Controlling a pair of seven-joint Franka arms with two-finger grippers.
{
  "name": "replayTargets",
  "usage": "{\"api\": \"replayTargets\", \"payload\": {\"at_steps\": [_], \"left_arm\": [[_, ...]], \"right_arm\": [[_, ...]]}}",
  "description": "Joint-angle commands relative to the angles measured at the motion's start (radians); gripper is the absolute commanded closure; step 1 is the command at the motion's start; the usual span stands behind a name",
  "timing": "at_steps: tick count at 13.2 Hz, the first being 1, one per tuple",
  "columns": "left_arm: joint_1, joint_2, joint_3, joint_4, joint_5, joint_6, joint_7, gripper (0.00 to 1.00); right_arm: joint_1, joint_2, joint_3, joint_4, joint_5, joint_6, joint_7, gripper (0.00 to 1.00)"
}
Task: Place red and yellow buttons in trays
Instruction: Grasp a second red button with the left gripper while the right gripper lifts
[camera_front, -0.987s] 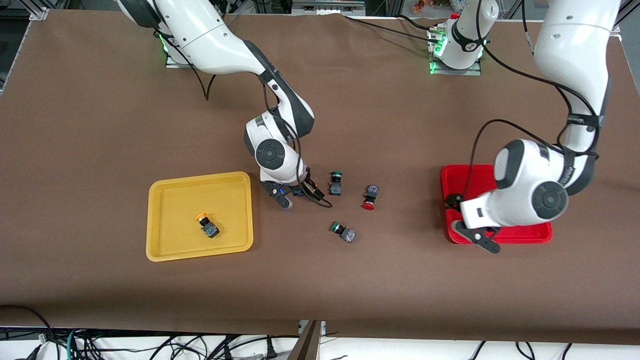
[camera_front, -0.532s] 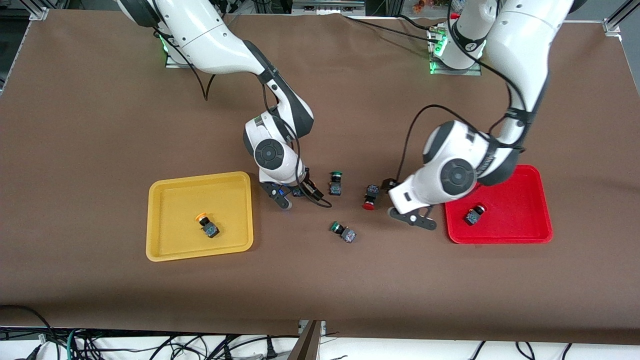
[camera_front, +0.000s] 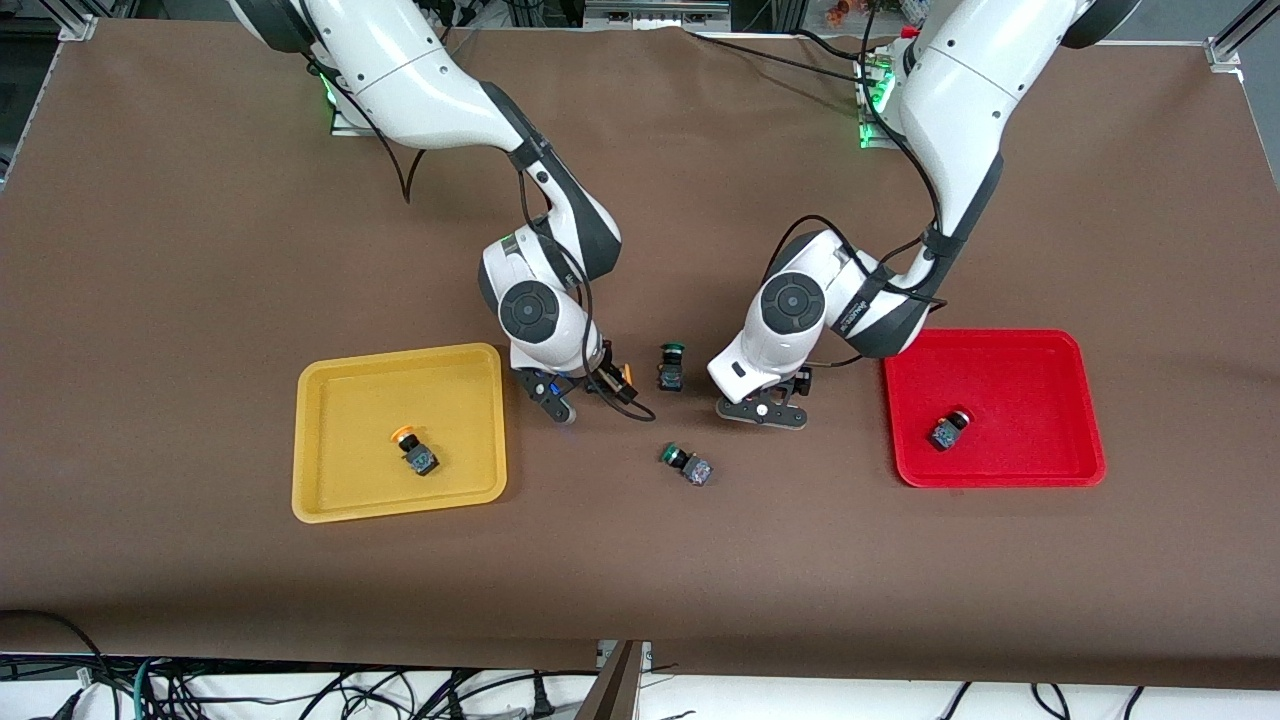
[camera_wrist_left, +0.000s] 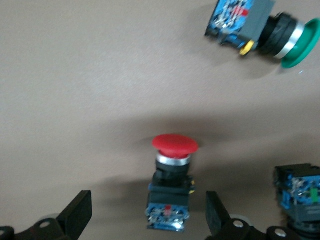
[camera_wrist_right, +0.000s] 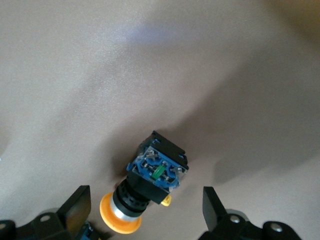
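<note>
My right gripper (camera_front: 590, 392) is open, low beside the yellow tray (camera_front: 330, 400). In the right wrist view a yellow-capped button (camera_wrist_right: 150, 185) lies on its side between the open fingers of this gripper (camera_wrist_right: 145, 207). Its cap also shows in the front view (camera_front: 622, 376). Another yellow button (camera_front: 413, 450) lies in the yellow tray. My left gripper (camera_front: 764, 405) is open, low over the table's middle. In the left wrist view a red-capped button (camera_wrist_left: 172, 175) lies between the fingers of this gripper (camera_wrist_left: 148, 212). A red button (camera_front: 948, 430) lies in the red tray (camera_front: 1040, 350).
Two green-capped switches lie on the brown table: one (camera_front: 671, 365) between the two grippers, one (camera_front: 686, 465) nearer the front camera. Both show in the left wrist view, one with its cap showing (camera_wrist_left: 260, 30) and one as a body alone (camera_wrist_left: 300, 192).
The left arm swung from over the red tray to the table's middle, leaving a red button in the tray. It now stands over the red button there. The right gripper barely moved.
</note>
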Motion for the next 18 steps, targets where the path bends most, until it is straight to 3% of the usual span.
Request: {"api": "replayTargets", "payload": {"at_steps": [1, 5, 6, 7, 8, 9, 10, 12, 14, 16, 18], "left_arm": [[-0.013, 0.022, 0.007, -0.007, 0.029, 0.103, -0.034, 0.00], [-0.013, 0.039, 0.007, -0.008, 0.029, 0.114, -0.032, 0.00], [-0.015, 0.039, 0.007, -0.008, 0.029, 0.114, -0.032, 0.11], [-0.019, 0.039, 0.007, -0.007, 0.029, 0.114, -0.032, 0.38], [-0.019, 0.039, 0.008, -0.008, 0.029, 0.114, -0.031, 0.62], [-0.019, 0.039, 0.010, -0.007, 0.031, 0.114, -0.028, 0.79], [-0.019, 0.037, 0.010, -0.007, 0.031, 0.113, -0.023, 0.91], [-0.016, 0.028, 0.010, -0.008, 0.031, 0.105, -0.018, 1.00], [-0.006, -0.006, 0.012, -0.005, 0.031, 0.067, -0.014, 1.00], [0.022, -0.065, 0.027, 0.012, 0.042, -0.033, 0.111, 1.00], [0.114, -0.125, 0.027, 0.018, 0.043, -0.103, 0.309, 1.00]], "right_arm": [[-0.005, -0.008, 0.003, -0.026, 0.017, 0.013, 0.000, 0.01], [0.002, 0.003, 0.003, -0.040, 0.017, 0.040, -0.001, 0.03], [0.000, 0.001, 0.003, -0.040, 0.015, 0.034, -0.020, 0.11], [-0.005, 0.000, 0.003, -0.040, 0.005, 0.031, -0.041, 0.28], [-0.006, -0.005, 0.003, -0.039, 0.006, 0.024, -0.088, 0.54], [-0.017, -0.008, 0.003, -0.034, 0.006, -0.010, -0.130, 0.67], [-0.032, -0.017, 0.003, -0.028, 0.005, -0.045, -0.173, 0.71], [-0.049, -0.039, -0.002, -0.013, 0.000, -0.119, -0.305, 0.80], [-0.060, -0.057, -0.031, 0.021, -0.053, -0.203, -0.420, 0.80], [-0.061, -0.059, -0.060, 0.052, -0.130, -0.289, -0.574, 0.80], [-0.064, -0.066, -0.112, 0.075, -0.170, -0.315, -0.789, 0.80]]}}
